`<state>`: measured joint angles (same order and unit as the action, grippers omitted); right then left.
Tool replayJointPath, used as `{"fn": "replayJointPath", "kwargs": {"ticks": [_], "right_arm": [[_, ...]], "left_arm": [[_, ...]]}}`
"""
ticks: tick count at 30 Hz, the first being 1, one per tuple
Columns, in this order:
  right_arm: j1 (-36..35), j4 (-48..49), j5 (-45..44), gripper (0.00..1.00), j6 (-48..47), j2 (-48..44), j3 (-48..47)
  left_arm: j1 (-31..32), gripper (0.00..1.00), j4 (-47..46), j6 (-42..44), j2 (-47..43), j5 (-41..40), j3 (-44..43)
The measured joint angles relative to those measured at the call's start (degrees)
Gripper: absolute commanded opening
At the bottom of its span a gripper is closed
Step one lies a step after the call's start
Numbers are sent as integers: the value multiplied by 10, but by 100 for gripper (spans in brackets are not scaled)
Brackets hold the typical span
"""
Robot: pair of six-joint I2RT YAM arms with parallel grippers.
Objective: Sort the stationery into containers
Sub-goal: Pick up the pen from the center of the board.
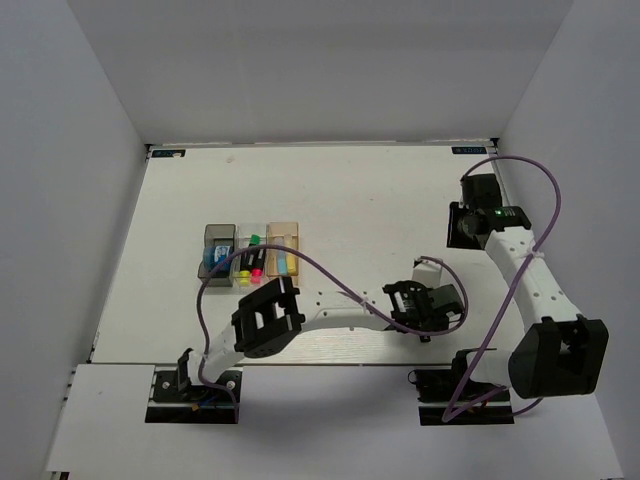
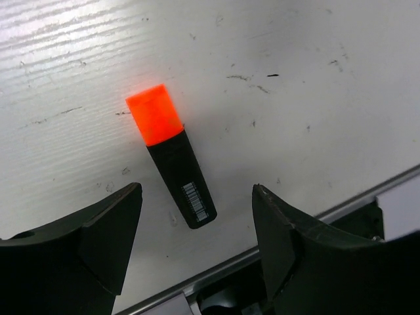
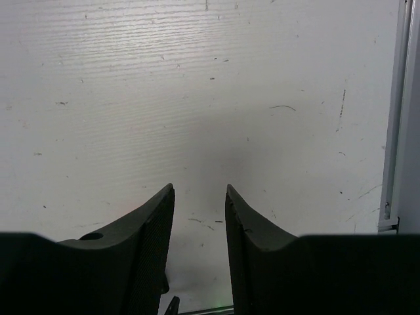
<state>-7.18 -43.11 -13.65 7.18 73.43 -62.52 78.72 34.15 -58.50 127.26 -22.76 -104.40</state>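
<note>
Two arms are out over the table (image 1: 350,190). The left gripper (image 2: 197,195) hangs with its jaws spread wide, one finger on either side of a single orange highlighter (image 2: 172,154). Neither finger touches it, so nothing is gripped. The pen lies flat on the surface, orange cap pointing away from the fingers and barcode facing up. It sits close to the table's near edge and right of the middle, with the edge strip showing just behind the fingertips.

Towards the right edge, the right gripper (image 3: 199,190) has its jaws partly apart with a narrow gap. There is only bare, scuffed surface between them, so it is empty-handed.

Left of centre stand three trays side by side, touching. The dark grey tray (image 1: 216,236), nearest the left edge, holds one blue-white block (image 1: 214,260). The clear tray (image 1: 250,232) in the middle shows three coloured pen ends: one green (image 1: 254,239), one yellow (image 1: 243,273) and one pink (image 1: 257,275). From this height I can't tell whether more pens lie under them. The pale tan tray (image 1: 284,233) carries one light-blue marker (image 1: 283,265).
</note>
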Motion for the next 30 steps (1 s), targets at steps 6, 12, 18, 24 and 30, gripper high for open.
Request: {"fn": "replayJointPath", "kwargs": {"ticks": [6, 12, 18, 24, 30], "right_arm": [[17, 0, 24, 41, 2, -19, 5], [35, 0, 43, 41, 4, -34, 6], [54, 0, 64, 41, 4, -59, 10], [63, -1, 92, 41, 8, -71, 13], [81, -1, 111, 41, 12, -78, 14]], "left_arm": [[18, 77, 52, -21, 63, -43, -75], [20, 75, 81, -35, 78, -63, -96], [13, 73, 113, -38, 85, -65, -106], [2, 71, 142, -39, 107, -48, -132], [-3, 65, 158, -42, 107, -40, -133]]}}
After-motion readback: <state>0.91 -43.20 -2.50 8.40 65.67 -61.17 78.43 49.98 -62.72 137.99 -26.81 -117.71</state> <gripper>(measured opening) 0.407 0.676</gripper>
